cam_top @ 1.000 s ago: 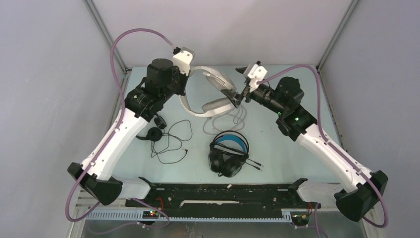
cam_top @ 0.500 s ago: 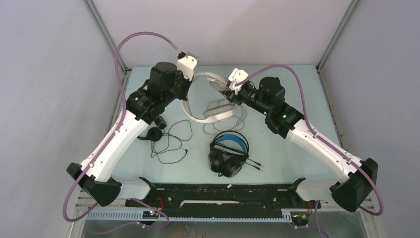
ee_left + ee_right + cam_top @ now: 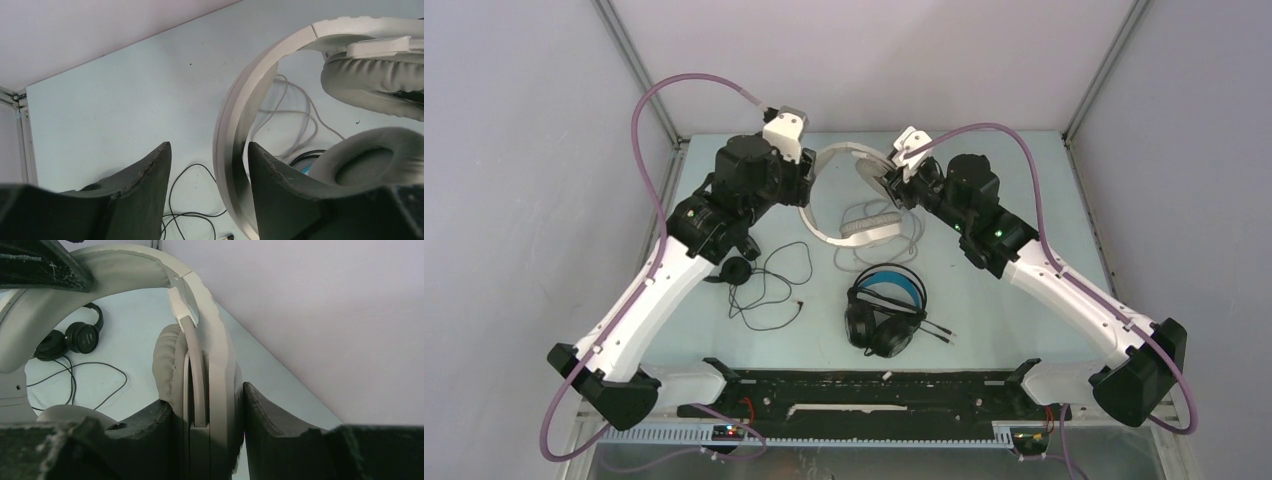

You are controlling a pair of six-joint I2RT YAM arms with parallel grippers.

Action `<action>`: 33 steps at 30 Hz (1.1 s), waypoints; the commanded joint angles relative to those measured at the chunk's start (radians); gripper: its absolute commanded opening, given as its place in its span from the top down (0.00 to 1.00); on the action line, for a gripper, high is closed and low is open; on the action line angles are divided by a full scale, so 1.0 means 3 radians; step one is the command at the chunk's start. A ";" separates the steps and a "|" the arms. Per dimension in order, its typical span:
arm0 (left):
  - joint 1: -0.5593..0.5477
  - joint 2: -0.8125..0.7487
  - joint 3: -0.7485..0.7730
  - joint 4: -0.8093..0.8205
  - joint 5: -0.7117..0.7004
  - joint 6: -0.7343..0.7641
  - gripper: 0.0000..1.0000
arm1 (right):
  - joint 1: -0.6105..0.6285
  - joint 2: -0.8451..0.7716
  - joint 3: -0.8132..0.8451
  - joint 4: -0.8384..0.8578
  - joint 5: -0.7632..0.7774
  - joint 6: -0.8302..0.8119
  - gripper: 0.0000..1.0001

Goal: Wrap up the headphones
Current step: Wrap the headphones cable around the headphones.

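Observation:
The white-grey headphones [image 3: 869, 226] are lifted at the back of the table, with their cord [image 3: 902, 243] hanging down to the surface. My right gripper [image 3: 890, 180] is shut on their upper ear cup [image 3: 210, 365], one finger on each side. My left gripper [image 3: 808, 186] is open around the headband [image 3: 231, 150]. The band runs close by the right finger, and a wide gap shows on the band's left. The bulky black headphones with blue lining [image 3: 884, 310] lie at centre front. The small thin black headphones [image 3: 736, 268] lie to the left, with their cord [image 3: 769, 292] loose on the table.
The table's back wall [image 3: 874, 60] rises close behind both grippers, and side posts [image 3: 639, 70] stand at the corners. A black rail [image 3: 874, 385] runs along the near edge between the arm bases.
My left gripper has opened off the headband. My right gripper moved left and closed on the ear cup. The white headphones have stayed in about the same place.

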 commanded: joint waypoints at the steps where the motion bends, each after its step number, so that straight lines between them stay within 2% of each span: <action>1: 0.0007 -0.0004 -0.0060 0.0151 -0.0054 -0.0163 0.39 | 0.0007 -0.0047 0.0147 0.0347 0.0158 0.0315 0.82; 6: 0.0008 0.0061 -0.0161 0.0306 -0.0197 -0.0110 0.33 | 0.0002 -0.0018 0.0145 0.0360 0.0227 0.0398 0.82; 10: 0.0011 0.0193 -0.0084 0.0301 -0.0255 -0.0108 0.35 | 0.0002 -0.0017 0.0145 0.0356 0.0232 0.0406 0.82; 19: 0.0007 0.0306 -0.0011 0.0312 -0.0225 -0.0085 0.59 | -0.0011 -0.0023 0.0145 0.0342 0.0223 0.0404 0.82; 22: 0.0007 0.0261 -0.0051 0.0357 -0.0244 -0.0055 0.76 | -0.0018 -0.0011 0.0145 0.0329 0.0203 0.0414 0.81; 27: 0.0014 0.0199 -0.0061 0.0375 -0.0297 -0.0030 0.98 | -0.0038 0.0004 0.0145 0.0290 0.0130 0.0467 0.77; 31: 0.0013 0.0160 -0.0075 0.0390 -0.0284 -0.0027 1.00 | -0.0084 0.0003 0.0145 0.0277 0.0093 0.0527 0.77; 33: 0.0014 0.0154 -0.0071 0.0370 -0.0251 0.0011 1.00 | -0.0121 -0.0002 0.0145 0.0269 0.0025 0.0587 0.74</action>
